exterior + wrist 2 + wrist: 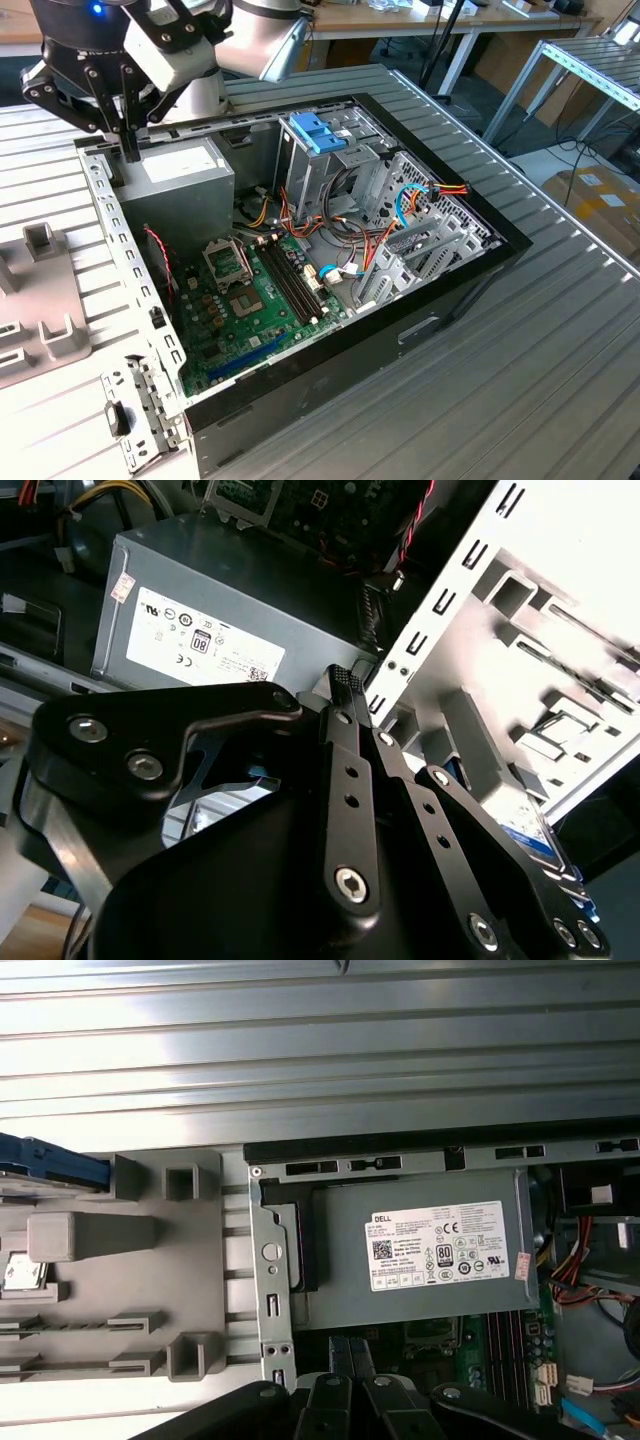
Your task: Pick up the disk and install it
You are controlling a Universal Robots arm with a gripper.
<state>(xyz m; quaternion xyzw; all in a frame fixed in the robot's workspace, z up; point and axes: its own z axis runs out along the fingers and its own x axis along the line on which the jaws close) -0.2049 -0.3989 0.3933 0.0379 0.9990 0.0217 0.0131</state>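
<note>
Disk (50, 1165) lies on grey fixture (200, 1250) atop ribbed metal table (560, 330); jaws clenched, holding nothing.

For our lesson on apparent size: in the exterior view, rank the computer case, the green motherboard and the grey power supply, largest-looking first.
1. computer case, largest
2. motherboard
3. power supply
The last two look close; cables cover part of the motherboard, so that order is less sure.

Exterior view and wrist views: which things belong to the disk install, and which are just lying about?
Belongs to the job:
- disk, at the grey fixture
- gripper, shut and empty, at the case rim
- open computer case
- drive cage

Just lying about:
- power supply
- motherboard
- cables
- cardboard box
</note>
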